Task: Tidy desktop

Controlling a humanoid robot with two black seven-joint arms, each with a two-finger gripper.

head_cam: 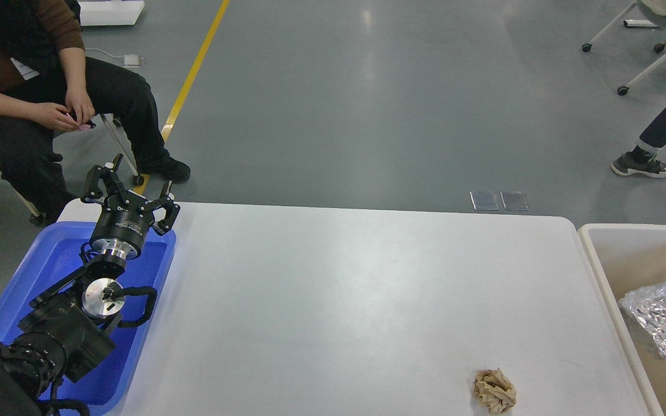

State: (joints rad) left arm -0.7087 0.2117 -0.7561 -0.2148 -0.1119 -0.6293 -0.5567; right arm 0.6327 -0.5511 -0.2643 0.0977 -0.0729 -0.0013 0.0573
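Note:
The white desktop (344, 300) fills the middle of the head view. A crumpled brown paper ball (494, 391) lies on it near the front right. My left gripper (130, 176) is open and empty, held above the far end of the blue tray (32, 283) at the table's left. My right gripper is out of view.
A cream-white bin (599, 277) with a beige inside stands at the table's right edge and holds a crumpled silver foil bag (662, 315). A seated person (38, 98) is at the far left. A second person's leg (657, 144) is at the far right.

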